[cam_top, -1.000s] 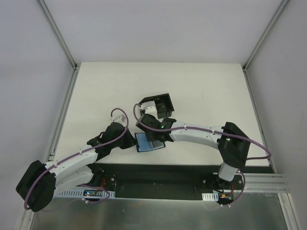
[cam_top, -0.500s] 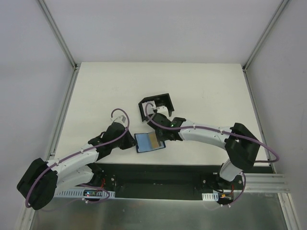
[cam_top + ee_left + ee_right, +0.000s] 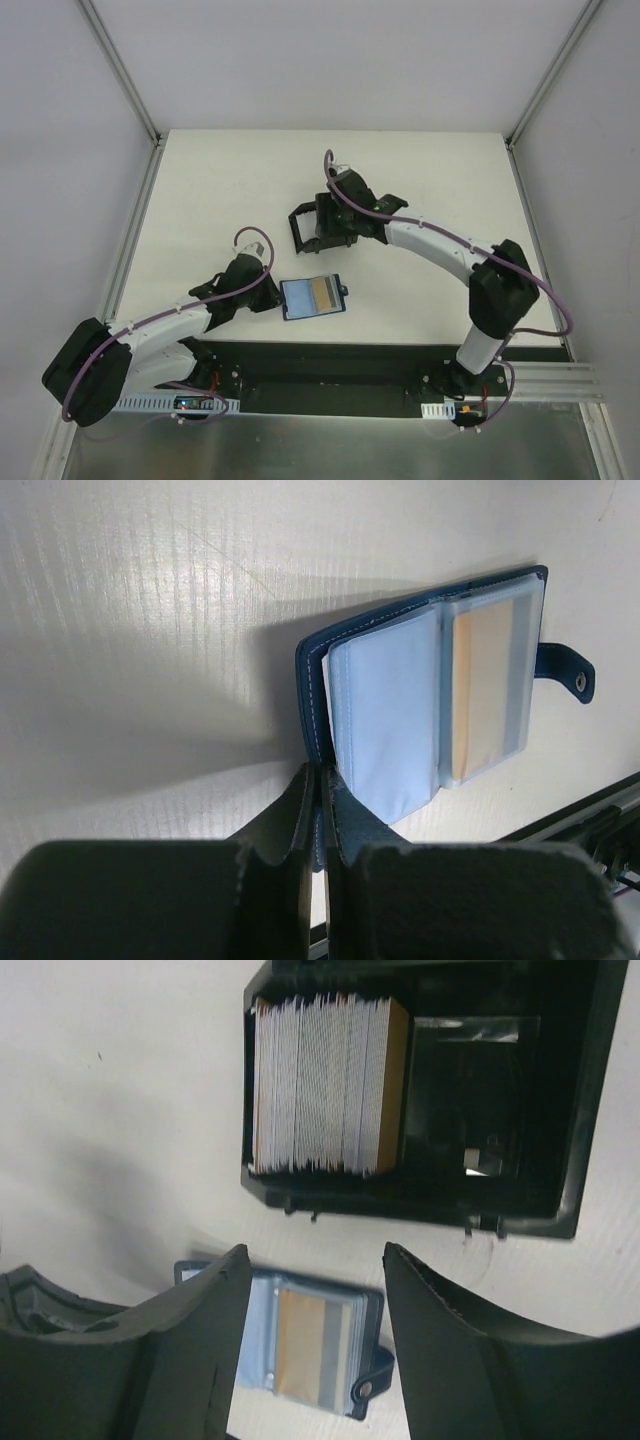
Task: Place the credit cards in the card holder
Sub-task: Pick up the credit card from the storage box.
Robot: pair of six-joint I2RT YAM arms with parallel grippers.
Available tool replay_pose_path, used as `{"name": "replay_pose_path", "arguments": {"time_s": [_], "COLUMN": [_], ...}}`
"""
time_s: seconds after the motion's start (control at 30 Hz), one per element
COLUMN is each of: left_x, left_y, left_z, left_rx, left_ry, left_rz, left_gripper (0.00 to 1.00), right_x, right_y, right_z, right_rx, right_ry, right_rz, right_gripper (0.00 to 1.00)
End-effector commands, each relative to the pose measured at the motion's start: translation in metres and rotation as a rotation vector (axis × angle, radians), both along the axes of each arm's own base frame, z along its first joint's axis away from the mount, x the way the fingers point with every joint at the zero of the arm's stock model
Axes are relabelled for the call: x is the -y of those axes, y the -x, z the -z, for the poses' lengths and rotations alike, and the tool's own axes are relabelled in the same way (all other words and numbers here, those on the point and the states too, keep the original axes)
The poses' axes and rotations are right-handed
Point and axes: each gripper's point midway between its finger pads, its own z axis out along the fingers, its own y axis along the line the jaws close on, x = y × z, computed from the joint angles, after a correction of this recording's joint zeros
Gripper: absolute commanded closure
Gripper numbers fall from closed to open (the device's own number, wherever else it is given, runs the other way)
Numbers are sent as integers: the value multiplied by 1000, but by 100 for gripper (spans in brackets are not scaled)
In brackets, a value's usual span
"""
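Plainly, grey walls flank the cream table.

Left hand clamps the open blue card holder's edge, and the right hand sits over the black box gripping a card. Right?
Not quite: the right wrist view shows the right hand open and empty above the black box, the credit cards stacked inside it. The left hand does clamp the open card holder by its edge.

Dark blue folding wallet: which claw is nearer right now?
Left. The left claw is shut on the cover edge of the dark blue folding wallet. The right claw hangs open at the black plastic box of white cards, apart from the wallet.
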Motion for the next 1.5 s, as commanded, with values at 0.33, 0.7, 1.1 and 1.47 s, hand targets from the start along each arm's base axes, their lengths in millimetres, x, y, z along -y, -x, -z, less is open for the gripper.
{"name": "replay_pose_path", "arguments": {"time_s": [0.33,0.7,1.1,1.47], "left_x": [3,1,2,3], "left_y": [-13,-14,-14,-13], "left_z": [-8,-6,-5,-5], "left_rx": [33,24,18,18], "left_ry": [15,18,19,24], "left_rz": [9,5,8,13], "left_gripper": [100,100,100,100], "right_x": [-30,-42,-41,-35], "right_y": [-82,-90,-89,-89], "right_z": [31,59,34,28], "right_rx": [-94,-199,-174,-163], "right_ry": [-114,-171,-268,-269], "right_rz": [-84,-108,-116,-104], "right_gripper": [32,30,42,55]}}
